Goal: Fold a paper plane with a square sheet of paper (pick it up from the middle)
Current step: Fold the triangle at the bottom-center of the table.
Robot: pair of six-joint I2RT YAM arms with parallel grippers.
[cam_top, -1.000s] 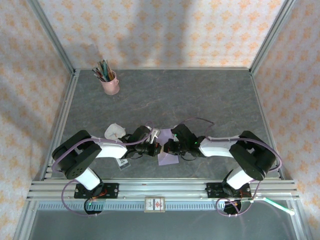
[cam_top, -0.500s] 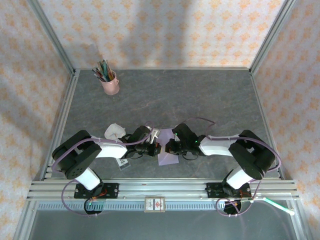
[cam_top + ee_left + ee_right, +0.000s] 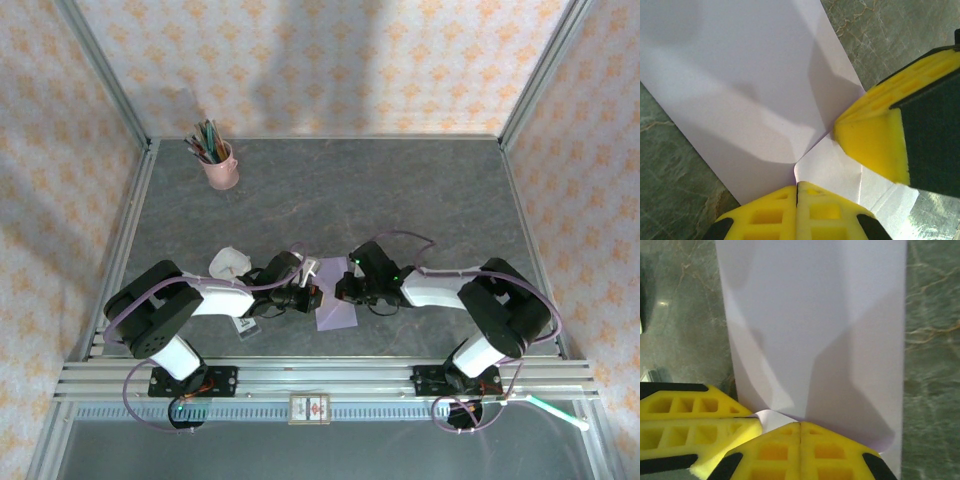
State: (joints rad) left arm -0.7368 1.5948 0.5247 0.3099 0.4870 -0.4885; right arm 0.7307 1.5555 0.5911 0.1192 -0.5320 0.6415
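Observation:
The square sheet of paper [image 3: 336, 316] is lavender and lies folded on the grey table between the two arms. In the left wrist view the sheet [image 3: 740, 75] shows a raised crease running into the seam of my left gripper [image 3: 797, 186], which is shut on that fold. The right arm's yellow finger [image 3: 872, 142] presses beside it. In the right wrist view my right gripper [image 3: 800, 426] is shut, its tips resting on the near edge of the sheet [image 3: 815, 315]. A small paper flap [image 3: 767, 418] sticks out from the left fingers [image 3: 695, 425]. From above, the left gripper [image 3: 318, 297] and right gripper [image 3: 341, 292] almost touch.
A pink cup of pens [image 3: 220, 166] stands at the back left. A crumpled white wad [image 3: 228, 263] and a small printed card [image 3: 246, 326] lie by the left arm. Metal frame posts and a rail [image 3: 320, 378] border the table.
The right wrist has shifted slightly right and back, and the paper's visible shape has changed a little. The left arm has held still, and both grippers stay shut.

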